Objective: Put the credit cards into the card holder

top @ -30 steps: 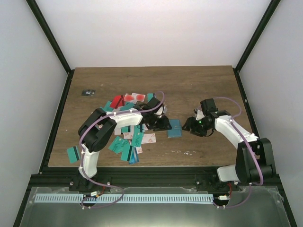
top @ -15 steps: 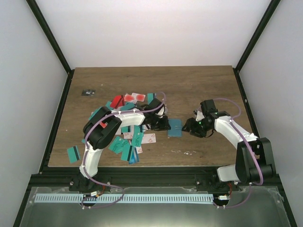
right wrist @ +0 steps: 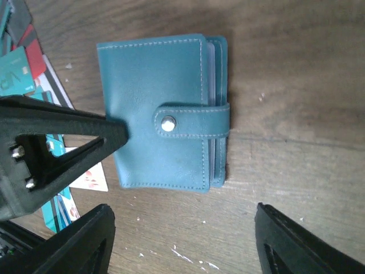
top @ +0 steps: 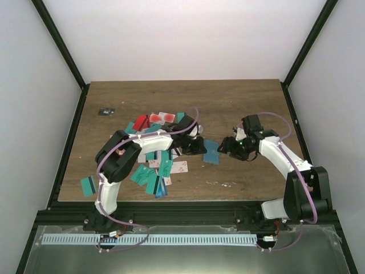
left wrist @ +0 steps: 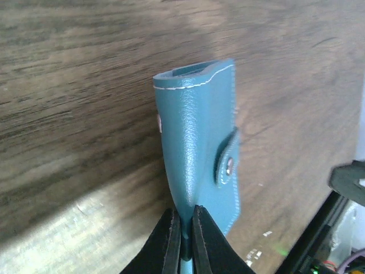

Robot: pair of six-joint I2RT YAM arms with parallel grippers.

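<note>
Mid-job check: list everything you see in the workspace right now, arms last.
credit cards: many, overlapping, no sure count; teal, red, white-pink; left-centre of the table, around the left arm
lone card: one; teal, black stripe; near left edge
card holder: one; blue-teal, strap snapped shut; centre, between the grippers
small dark object: one; black; far left
table: one; brown wood
left gripper: one; black; shut on the card holder's edge
right gripper: one; black; open, over the card holder
</note>
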